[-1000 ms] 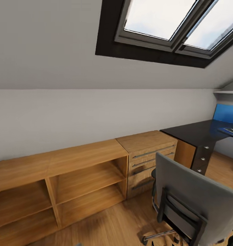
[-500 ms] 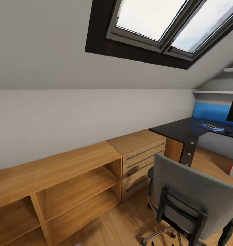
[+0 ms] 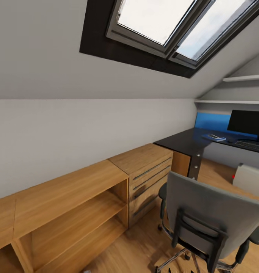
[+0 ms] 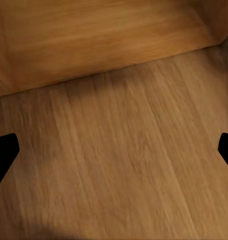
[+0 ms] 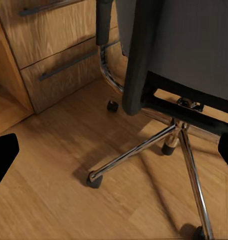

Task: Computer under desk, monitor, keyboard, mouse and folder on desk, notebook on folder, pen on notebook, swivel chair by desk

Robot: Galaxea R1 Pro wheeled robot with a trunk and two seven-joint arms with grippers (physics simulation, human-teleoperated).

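Note:
The swivel chair [image 3: 205,212] stands close in front of me, its grey back toward me; its chrome base [image 5: 159,145] and castors lie under my open right gripper [image 5: 114,155]. Farther right is the black desk [image 3: 182,142]. On it stand the monitor [image 3: 247,123] and the keyboard [image 3: 250,145], with a small dark mouse [image 3: 231,140] to the keyboard's left. The blue folder [image 3: 214,137] lies left of the mouse with a small grey thing on top. The pale computer [image 3: 252,181] sits on the floor below the desk's edge. My left gripper [image 4: 114,155] hangs open over bare floor.
A light-wood drawer chest [image 3: 148,170] adjoins the desk's left end, with a low open shelf unit [image 3: 68,204] running left along the white wall. Dark-framed skylights [image 3: 163,26] sit in the sloped ceiling. A blue wall panel [image 3: 211,122] backs the desk. Wood floor [image 3: 140,242] lies between the shelves and the chair.
The whole head view has slid left as the camera turned right. The monitor, keyboard and computer have come into the picture, and the shelf unit has partly left it.

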